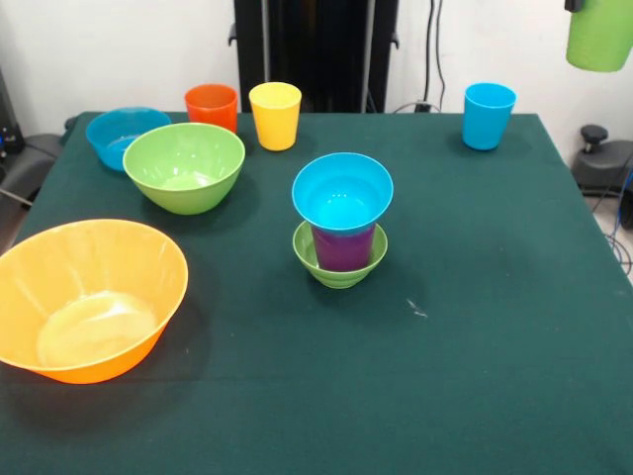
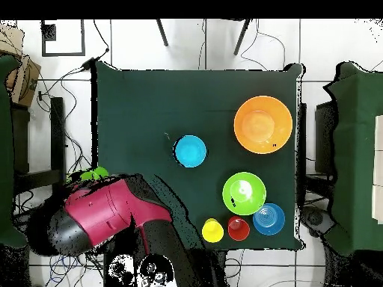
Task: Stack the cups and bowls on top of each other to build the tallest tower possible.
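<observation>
Tower [image 1: 341,223] at counter [image 1: 475,336] centre: small green bowl, purple cup, small blue bowl stacked. Green cup [image 1: 599,35] aloft at one o'clock, presumably carried; tool's grip impossible to tell. Left unstacked: orange, yellow, light blue cups and three larger bowls.

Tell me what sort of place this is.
Probably a robotics lab: a table under dark green cloth, loose cables on a tiled floor, a red robot arm and bright plastic cups and bowls.

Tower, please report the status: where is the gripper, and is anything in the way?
Gripper holds green cup aloft, near the table edge. Tower stands three high, small blue bowl on top. Nothing above it.
</observation>
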Robot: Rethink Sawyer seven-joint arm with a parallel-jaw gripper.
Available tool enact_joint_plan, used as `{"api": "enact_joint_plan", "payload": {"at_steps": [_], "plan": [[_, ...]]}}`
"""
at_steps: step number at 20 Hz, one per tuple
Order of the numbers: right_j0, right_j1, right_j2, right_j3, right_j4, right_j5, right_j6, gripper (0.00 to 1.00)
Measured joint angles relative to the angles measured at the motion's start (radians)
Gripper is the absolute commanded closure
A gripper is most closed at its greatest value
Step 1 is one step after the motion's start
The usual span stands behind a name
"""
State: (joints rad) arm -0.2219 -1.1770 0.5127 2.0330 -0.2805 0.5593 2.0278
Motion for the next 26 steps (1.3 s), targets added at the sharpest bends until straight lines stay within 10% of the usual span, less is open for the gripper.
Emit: {"api": "enact_joint_plan", "payload": {"at_steps": [26], "plan": [[-0.118,-0.100,0.102,0.002,0.036,0.000,0.000,1.00]]}}
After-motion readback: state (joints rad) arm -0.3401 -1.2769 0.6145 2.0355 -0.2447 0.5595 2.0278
